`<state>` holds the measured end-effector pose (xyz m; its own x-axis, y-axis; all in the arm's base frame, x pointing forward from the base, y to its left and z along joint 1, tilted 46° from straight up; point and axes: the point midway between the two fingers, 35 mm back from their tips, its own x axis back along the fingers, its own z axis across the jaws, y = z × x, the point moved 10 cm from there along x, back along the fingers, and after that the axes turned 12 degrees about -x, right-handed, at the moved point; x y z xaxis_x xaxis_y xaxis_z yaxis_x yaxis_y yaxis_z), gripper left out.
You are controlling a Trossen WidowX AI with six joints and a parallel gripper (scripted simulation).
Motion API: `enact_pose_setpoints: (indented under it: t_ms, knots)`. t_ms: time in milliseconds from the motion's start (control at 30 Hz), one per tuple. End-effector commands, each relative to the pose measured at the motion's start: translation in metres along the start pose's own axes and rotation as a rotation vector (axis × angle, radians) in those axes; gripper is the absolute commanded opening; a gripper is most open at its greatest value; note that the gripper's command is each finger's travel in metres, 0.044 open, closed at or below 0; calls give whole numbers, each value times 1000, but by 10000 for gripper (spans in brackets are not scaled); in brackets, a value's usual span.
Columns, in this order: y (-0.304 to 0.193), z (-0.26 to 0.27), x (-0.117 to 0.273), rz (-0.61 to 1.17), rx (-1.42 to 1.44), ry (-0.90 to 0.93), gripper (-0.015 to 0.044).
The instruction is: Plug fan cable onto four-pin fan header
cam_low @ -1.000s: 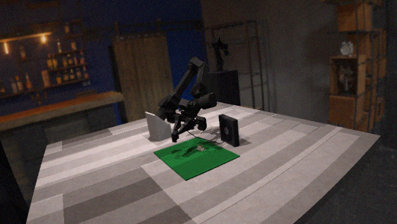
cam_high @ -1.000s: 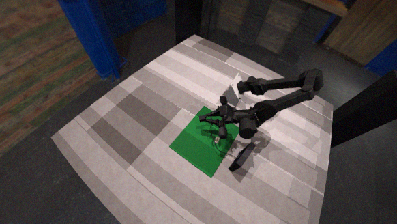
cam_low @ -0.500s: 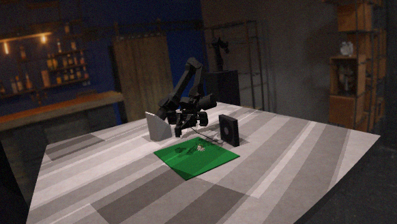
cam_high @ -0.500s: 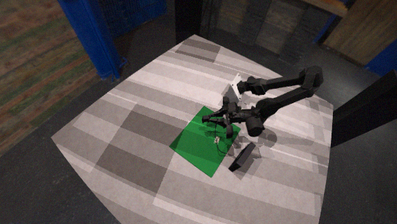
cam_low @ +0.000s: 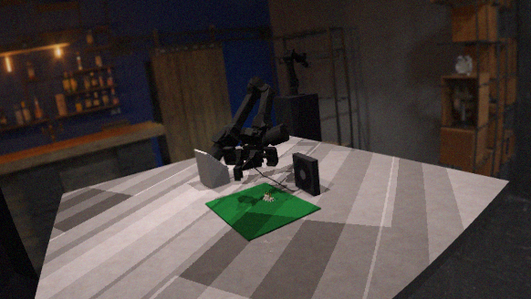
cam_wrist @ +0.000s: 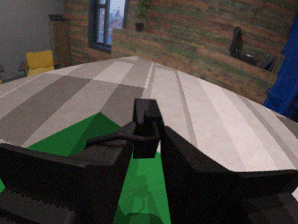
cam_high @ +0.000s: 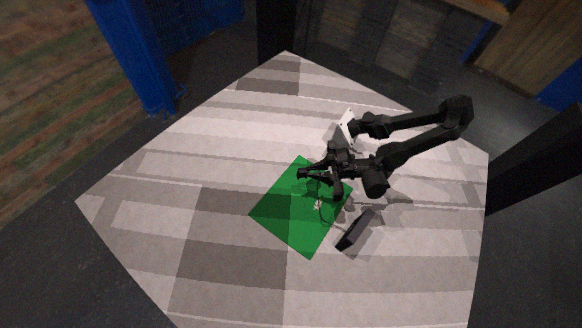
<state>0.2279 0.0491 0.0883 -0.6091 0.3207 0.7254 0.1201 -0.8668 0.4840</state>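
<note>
While raised above board (cam_wrist: 136, 209), hand (cam_wrist: 147, 137) pinches plug (cam_wrist: 145, 117), fingers narrowly parted.

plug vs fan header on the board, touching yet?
Apart. Exterior view shows the gripper holding the plug above the green board, while the header stands alone mid-board with clear space around it.
</note>
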Motion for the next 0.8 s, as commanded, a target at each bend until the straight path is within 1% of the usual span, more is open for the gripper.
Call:
enact_pose_setpoints:
  t_ms: [0, 367, 767]
  knots:
    - [1, 1, 0, 3, 3, 1, 0]
    - [5, 1, 1, -1, 0, 0, 0]
    - [-6, -1, 2, -3, -3, -1, 0]
